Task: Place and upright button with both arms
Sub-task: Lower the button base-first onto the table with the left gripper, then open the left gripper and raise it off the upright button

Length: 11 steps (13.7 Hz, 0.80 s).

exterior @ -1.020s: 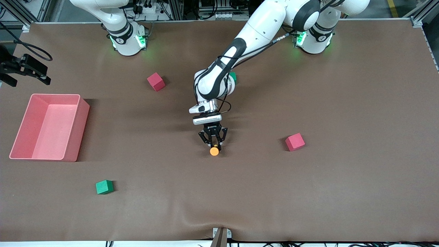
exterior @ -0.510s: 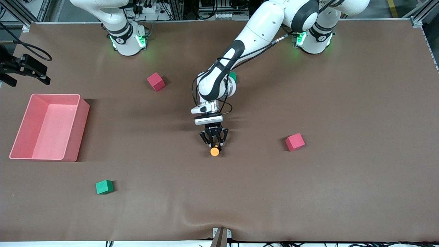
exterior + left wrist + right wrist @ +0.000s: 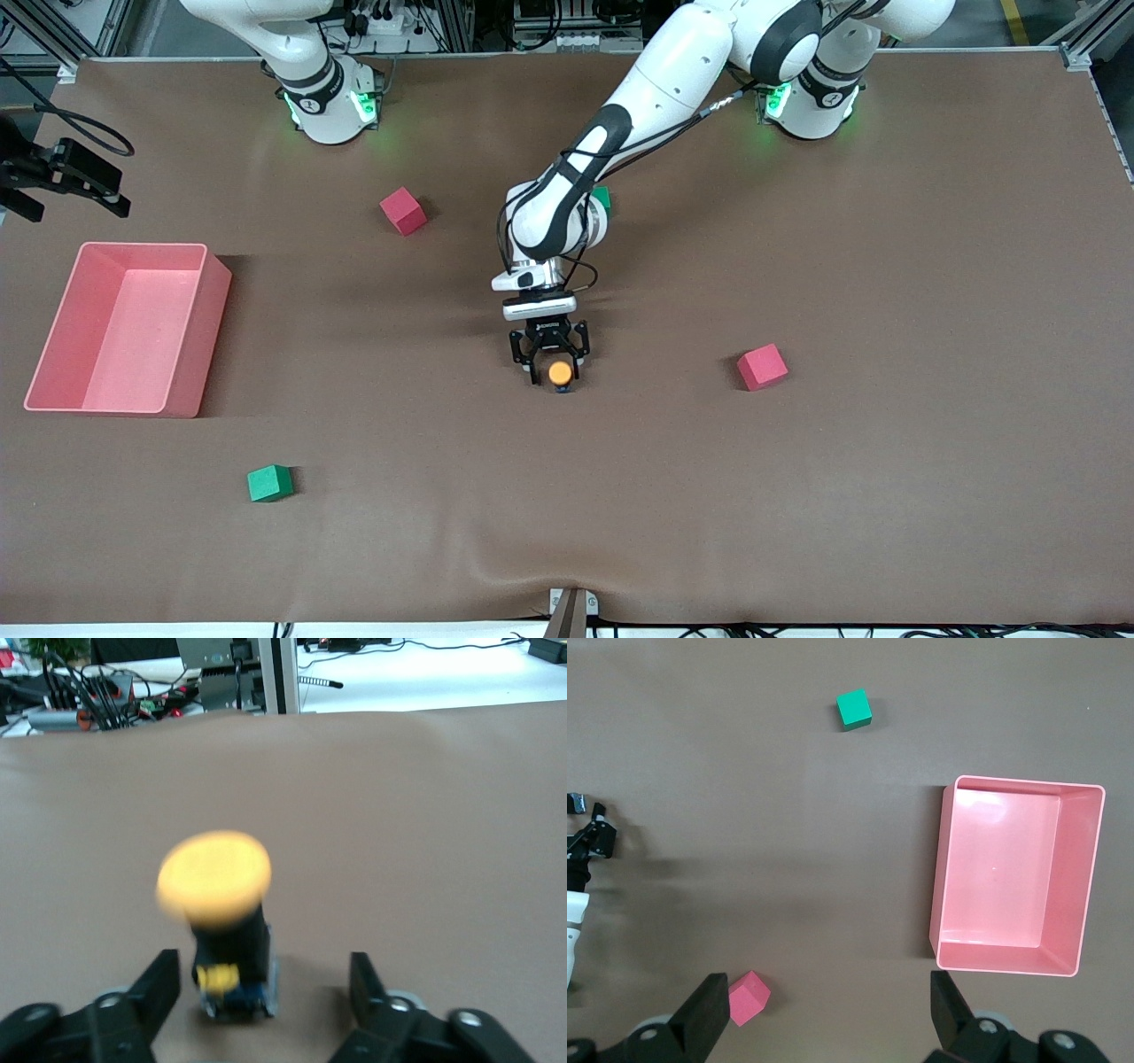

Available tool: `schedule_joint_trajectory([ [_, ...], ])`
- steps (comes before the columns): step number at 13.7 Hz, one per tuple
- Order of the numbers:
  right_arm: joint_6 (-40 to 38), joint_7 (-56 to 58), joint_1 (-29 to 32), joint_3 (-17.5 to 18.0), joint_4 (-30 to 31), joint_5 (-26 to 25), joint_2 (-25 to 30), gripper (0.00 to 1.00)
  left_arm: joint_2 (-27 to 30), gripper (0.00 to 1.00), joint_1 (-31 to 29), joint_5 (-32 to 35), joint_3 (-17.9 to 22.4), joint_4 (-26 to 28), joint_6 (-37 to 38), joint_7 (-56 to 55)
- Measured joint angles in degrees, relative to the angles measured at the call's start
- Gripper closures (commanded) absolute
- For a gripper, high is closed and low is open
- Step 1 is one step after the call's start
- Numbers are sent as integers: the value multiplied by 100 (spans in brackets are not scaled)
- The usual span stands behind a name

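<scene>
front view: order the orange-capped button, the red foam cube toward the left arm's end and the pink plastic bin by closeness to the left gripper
1. Orange-capped button, upright between the open left gripper.
2. Red foam cube, toward the left arm's end.
3. Pink plastic bin, at the right arm's end.

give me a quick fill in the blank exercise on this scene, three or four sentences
1. The button stands upright on the table with its ____ cap on top.
2. The left gripper has its jaws ____ on either side of the button, not gripping it.
3. The right gripper waits above the table's edge near the ____ bin.
4. The green cube lies ____ to the front camera than the button.

Missing words: orange; open; pink; nearer
</scene>
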<state>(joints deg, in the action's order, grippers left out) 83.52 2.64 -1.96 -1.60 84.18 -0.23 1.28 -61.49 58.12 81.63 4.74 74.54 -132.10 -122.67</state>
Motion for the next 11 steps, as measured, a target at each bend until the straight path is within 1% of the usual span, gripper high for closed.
schedule_joint_trajectory([
  [2,-1,1,0,-1,0,0,0,0,9,0,8,-332,-96,-116,-1,-1],
  [5,-5,3,0,-1,0,0,0,0,115,0,5,-1086,-295,-320,-19,-3],
  [7,-5,4,0,-4,0,0,0,0,255,0,14,-1609,-415,-374,-22,-11],
  [11,-6,7,1,-7,0,0,0,0,711,0,18,-2888,-464,-431,-30,-2],
])
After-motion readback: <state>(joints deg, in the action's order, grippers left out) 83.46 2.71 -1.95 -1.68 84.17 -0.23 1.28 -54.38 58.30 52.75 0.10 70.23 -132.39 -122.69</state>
